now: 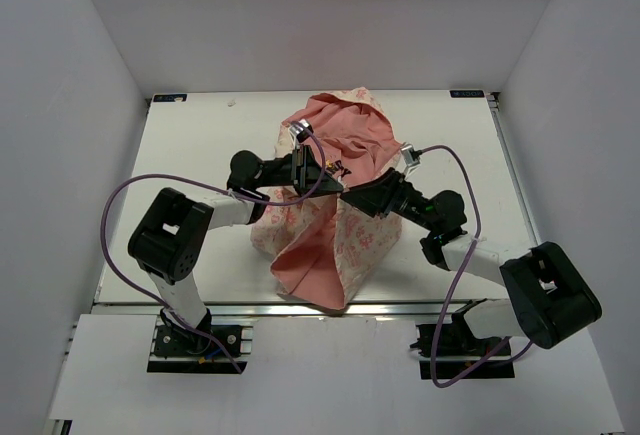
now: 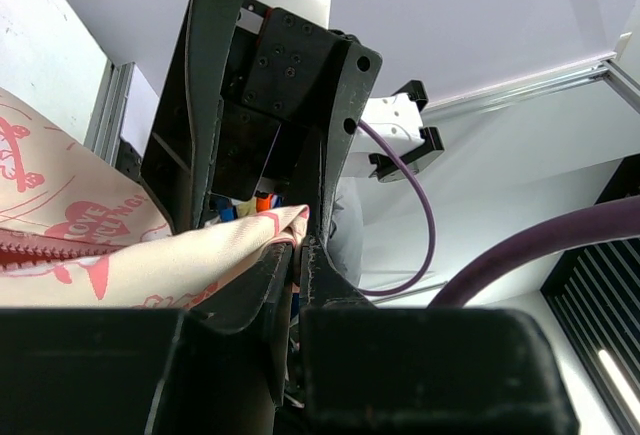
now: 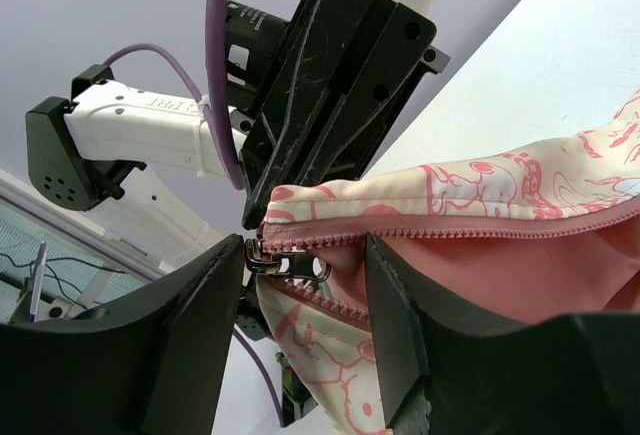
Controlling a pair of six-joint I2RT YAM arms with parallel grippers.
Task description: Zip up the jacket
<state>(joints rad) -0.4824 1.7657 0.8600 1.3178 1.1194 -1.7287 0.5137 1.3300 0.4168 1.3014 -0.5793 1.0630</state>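
The jacket [image 1: 335, 240] sat bunched at the middle of the table [image 1: 200, 145]. Its far part lay close to the back edge and its lower folds reached almost to the near edge, with bare tabletop open on both sides out to the white walls [image 1: 60, 105]. The left gripper [image 2: 297, 255] was pinched tight on a fold of cream fabric beside the zipper [image 3: 450, 230], holding it raised, while the right gripper [image 3: 305, 255] faced it with jaws parted, the zipper slider [image 3: 285, 258] between its fingers and neither finger visibly pressing on it.
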